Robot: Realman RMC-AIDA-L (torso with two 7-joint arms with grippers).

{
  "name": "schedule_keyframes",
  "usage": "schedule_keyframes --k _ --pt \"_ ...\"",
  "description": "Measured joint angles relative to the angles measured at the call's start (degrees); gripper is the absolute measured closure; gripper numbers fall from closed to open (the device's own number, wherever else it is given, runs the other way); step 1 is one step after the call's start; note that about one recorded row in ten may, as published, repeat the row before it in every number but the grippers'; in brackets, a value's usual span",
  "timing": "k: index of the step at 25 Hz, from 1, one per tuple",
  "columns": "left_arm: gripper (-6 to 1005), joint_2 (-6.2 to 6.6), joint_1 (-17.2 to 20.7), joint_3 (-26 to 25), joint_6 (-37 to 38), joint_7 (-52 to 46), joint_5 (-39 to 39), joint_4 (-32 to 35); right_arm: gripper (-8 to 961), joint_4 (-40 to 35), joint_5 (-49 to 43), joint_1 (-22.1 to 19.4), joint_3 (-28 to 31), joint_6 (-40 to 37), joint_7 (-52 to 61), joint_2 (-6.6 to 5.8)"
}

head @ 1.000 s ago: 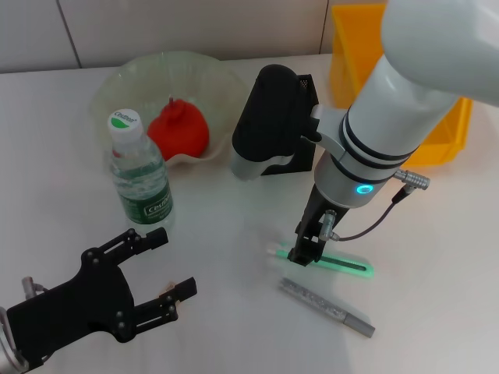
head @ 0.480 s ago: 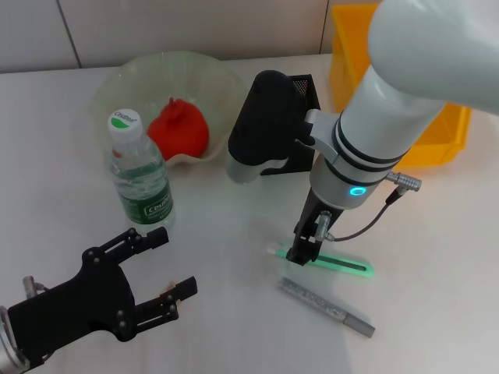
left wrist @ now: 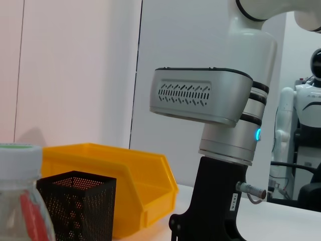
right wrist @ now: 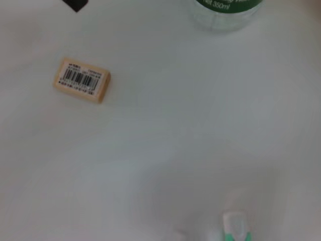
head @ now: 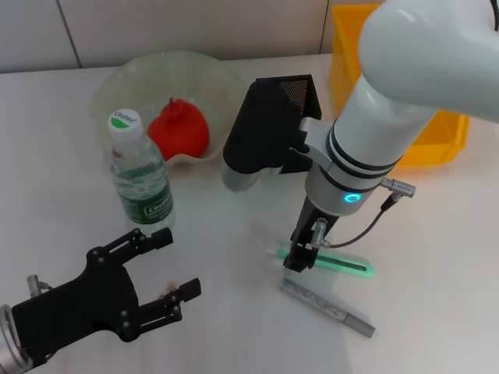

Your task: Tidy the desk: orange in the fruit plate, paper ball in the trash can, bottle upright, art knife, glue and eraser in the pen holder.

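Note:
My right gripper (head: 299,257) hangs low over the white-tipped end of a green art knife (head: 343,265) lying on the table. The knife's tip (right wrist: 235,228) shows in the right wrist view. A grey stick lies just in front of it. The tan eraser (right wrist: 82,80) lies flat near the bottle's base (right wrist: 225,10). The bottle (head: 140,175) stands upright. An orange-red fruit (head: 179,128) sits in the fruit plate (head: 117,82). The black mesh pen holder (head: 292,89) stands behind my right wrist. My left gripper (head: 168,265) is open at the front left. No paper ball shows.
A yellow bin (head: 444,128) stands at the back right, beside the pen holder (left wrist: 75,206), and also shows in the left wrist view (left wrist: 125,170). My right arm (left wrist: 220,115) fills the middle of that view. The bottle's neck (left wrist: 20,201) is close to the left wrist camera.
My right arm has shifted slightly left and toward the front, uncovering more of the pen holder. The gripper stays over the green knife's end. The left gripper has barely moved.

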Motion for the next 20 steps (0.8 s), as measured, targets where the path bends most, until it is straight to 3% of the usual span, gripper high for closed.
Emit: schedule_keyframes --k 15,20 --pt "258 0.0 0.0 0.0 0.1 0.0 0.0 0.0 656 2.0 0.0 1.0 -0.6 0.7 0.1 0.0" --pt "261 0.0 0.0 0.0 0.1 0.0 0.0 0.0 747 2.2 0.0 1.0 -1.1 0.8 -0.3 -0.01"
